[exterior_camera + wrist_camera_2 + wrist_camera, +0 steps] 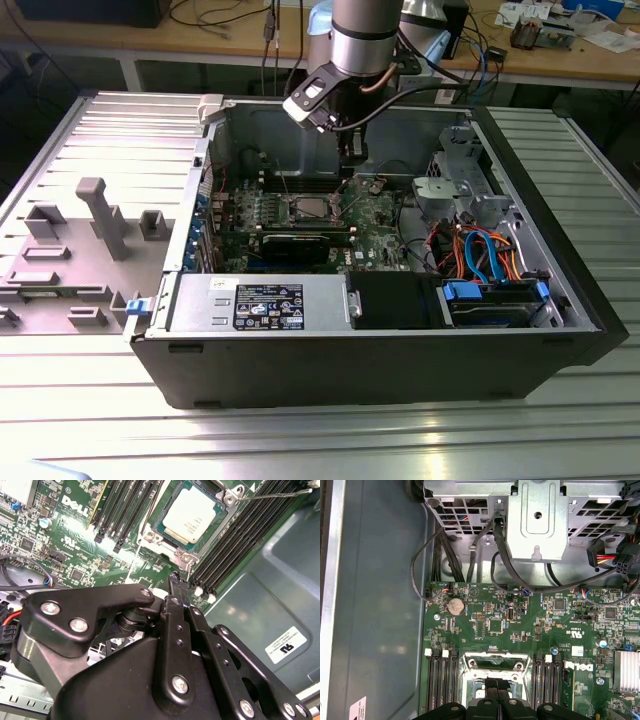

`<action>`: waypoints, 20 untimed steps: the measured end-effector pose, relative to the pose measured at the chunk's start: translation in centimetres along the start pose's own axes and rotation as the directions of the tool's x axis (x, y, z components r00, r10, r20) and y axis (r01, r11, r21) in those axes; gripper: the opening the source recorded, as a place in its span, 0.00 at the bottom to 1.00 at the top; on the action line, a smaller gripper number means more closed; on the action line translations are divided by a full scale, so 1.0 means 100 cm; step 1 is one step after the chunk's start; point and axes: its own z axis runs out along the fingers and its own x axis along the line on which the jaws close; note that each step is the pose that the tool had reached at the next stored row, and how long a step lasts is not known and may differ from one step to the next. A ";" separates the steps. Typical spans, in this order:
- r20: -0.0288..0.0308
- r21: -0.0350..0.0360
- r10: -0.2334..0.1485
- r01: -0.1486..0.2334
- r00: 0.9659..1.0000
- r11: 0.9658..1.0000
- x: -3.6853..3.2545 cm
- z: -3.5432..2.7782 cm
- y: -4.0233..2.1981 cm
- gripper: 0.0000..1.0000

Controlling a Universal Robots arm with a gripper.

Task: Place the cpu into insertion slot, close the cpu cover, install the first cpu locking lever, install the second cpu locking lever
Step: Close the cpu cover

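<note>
Hand (175,579) was closed with nothing between its fingers, hovering just beside the insertion slot (150,536), probably shut to make one narrow pushing tip, since the cpu (190,514) already lay flat inside that slot, memory slots (230,545) flanking it; cpu cover position unclear.

exterior view: high, angled down, whole pc case (400,370), mid-range. both wrist views: close behind gripper (493,687), facing motherboard (75,545), sharing its memory slots (442,680).
</note>
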 end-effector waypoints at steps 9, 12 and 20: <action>0.000 0.000 0.000 0.000 1.000 1.000 -0.0002 0.0001 0.0041 0.11; 0.000 0.001 0.000 0.000 1.000 1.000 -0.0003 0.0001 0.0060 0.11; 0.000 0.001 0.000 0.000 1.000 1.000 -0.0005 0.0002 0.0102 0.11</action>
